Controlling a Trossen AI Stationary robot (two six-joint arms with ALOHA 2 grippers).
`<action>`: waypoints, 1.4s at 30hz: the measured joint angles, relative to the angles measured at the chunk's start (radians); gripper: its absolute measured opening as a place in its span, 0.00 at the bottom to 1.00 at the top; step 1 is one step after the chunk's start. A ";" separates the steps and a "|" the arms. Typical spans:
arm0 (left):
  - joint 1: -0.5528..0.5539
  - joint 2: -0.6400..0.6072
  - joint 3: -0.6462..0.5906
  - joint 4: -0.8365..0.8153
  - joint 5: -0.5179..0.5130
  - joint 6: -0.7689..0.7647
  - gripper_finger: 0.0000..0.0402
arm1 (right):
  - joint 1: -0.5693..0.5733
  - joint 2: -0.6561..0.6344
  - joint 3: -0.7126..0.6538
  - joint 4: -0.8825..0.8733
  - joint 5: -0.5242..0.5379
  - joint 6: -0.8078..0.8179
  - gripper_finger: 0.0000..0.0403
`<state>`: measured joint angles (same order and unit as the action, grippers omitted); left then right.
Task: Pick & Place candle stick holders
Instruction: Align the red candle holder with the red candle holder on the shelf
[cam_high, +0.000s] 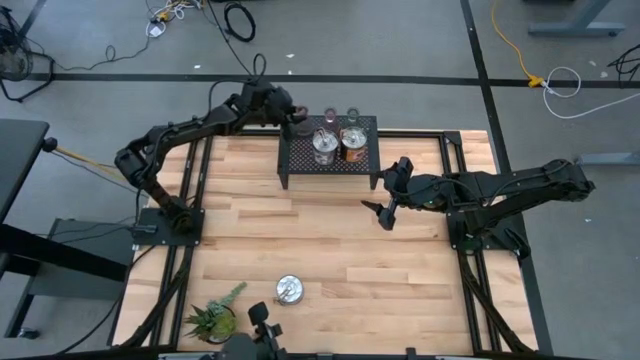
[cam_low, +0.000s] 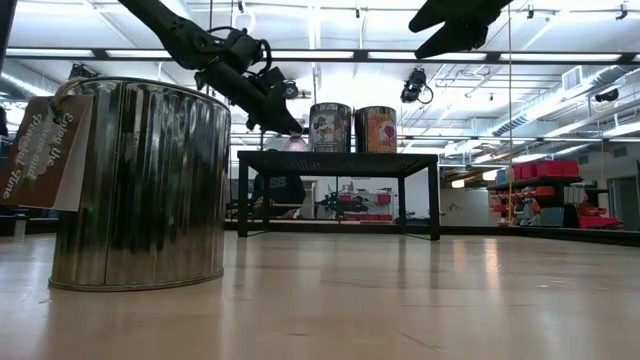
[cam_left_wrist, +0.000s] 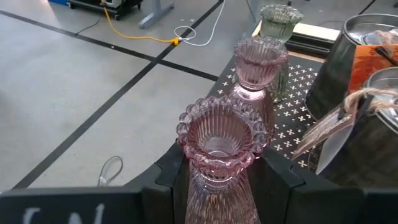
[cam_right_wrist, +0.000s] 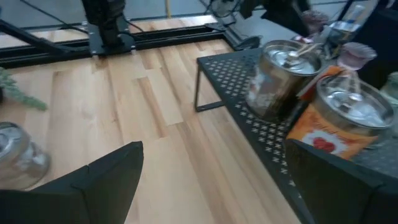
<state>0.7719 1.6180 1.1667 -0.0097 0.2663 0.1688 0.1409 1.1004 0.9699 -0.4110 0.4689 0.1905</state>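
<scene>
My left gripper (cam_high: 292, 122) reaches over the far left corner of the black mesh rack (cam_high: 300, 165) and is shut on a pink ribbed glass holder (cam_left_wrist: 219, 140). A second pink glass holder (cam_left_wrist: 258, 65) and an olive one (cam_left_wrist: 280, 22) stand behind it along the rack's far edge. A silvery metal holder (cam_high: 324, 146) and a coppery one (cam_high: 352, 143) stand on the rack top. A third silvery holder (cam_high: 290, 290) stands on its base on the table near the front edge. My right gripper (cam_high: 385, 185) is open and empty, in the air right of the rack. My left gripper pinches the pink glass holder between its two fingers (cam_left_wrist: 169, 180), on the ribbed body below the beaded rim (cam_left_wrist: 214, 196). The holder stands upright in the hold. The gripper hides its base, so I cannot tell whether it rests on the rack.
A spiky green potted plant (cam_high: 212, 320) stands at the table's near left corner. The tagged silvery holder fills the left of the low view (cam_low: 140, 185). Bare wooden table (cam_high: 400, 270) lies between the rack and the front edge.
</scene>
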 joint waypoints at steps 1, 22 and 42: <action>0.000 0.000 0.000 0.000 0.000 0.000 0.33 | 0.000 0.000 0.000 0.001 0.010 0.000 0.97; -0.043 0.000 0.000 0.055 -0.030 -0.019 0.41 | 0.000 0.000 0.000 0.031 0.012 -0.008 0.97; -0.067 -0.001 -0.001 0.070 -0.038 -0.052 0.42 | 0.000 0.000 0.000 0.030 0.011 -0.009 0.97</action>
<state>0.7048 1.6169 1.1660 0.0605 0.2285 0.1169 0.1406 1.1004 0.9699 -0.3809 0.4801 0.1818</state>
